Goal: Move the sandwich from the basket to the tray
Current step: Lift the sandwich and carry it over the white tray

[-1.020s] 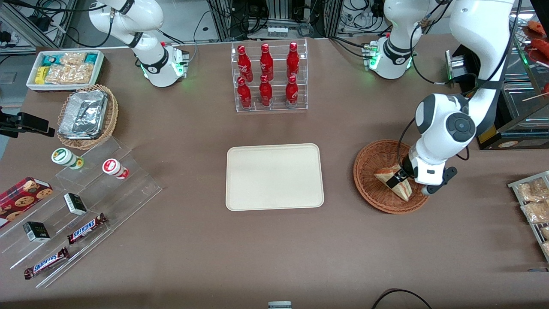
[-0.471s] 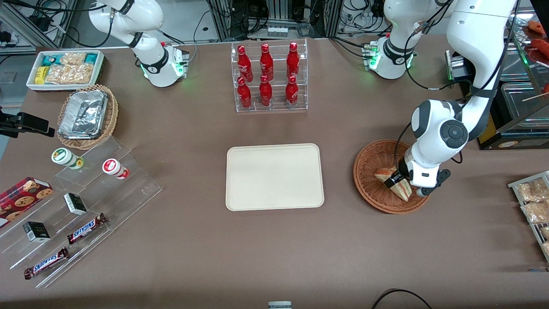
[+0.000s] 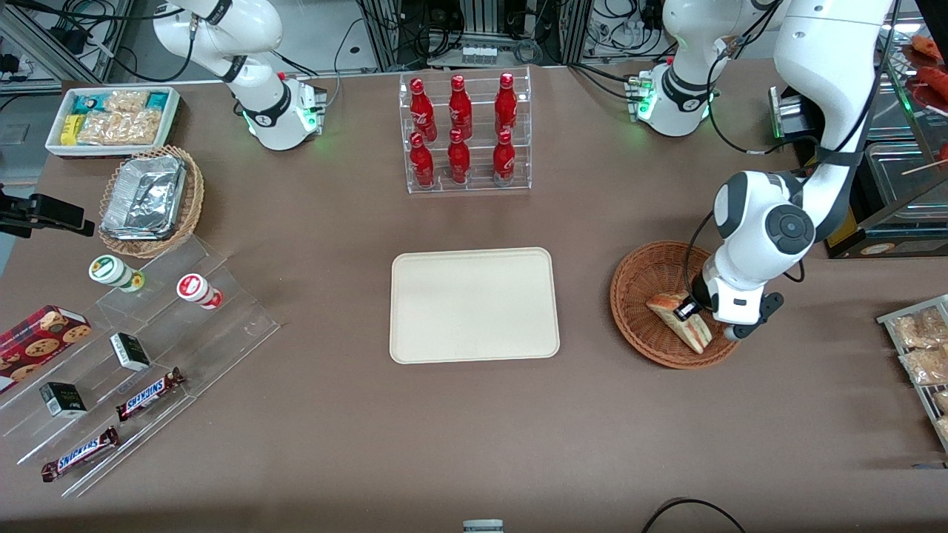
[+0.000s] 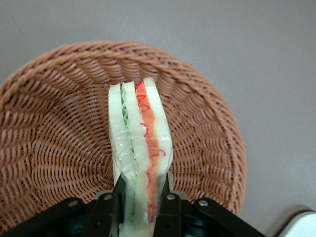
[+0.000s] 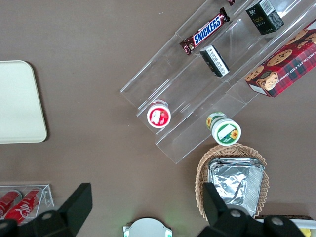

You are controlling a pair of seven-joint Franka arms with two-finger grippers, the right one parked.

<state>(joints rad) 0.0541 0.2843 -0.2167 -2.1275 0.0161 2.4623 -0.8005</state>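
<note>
The sandwich (image 4: 139, 148) was held on edge between the closed-in fingers (image 4: 109, 207) of the left gripper (image 3: 689, 309), inside the woven wicker basket (image 3: 635, 281) and apparently still resting on its weave (contact underneath could not be confirmed). The cream tray (image 3: 474, 305) lay well apart, toward the parked arm's end of the table. A straight lift until the basket rim was cleared would be advised before any sideways travel, since the clear wrap could slip or the wedge could catch the wicker.
</note>
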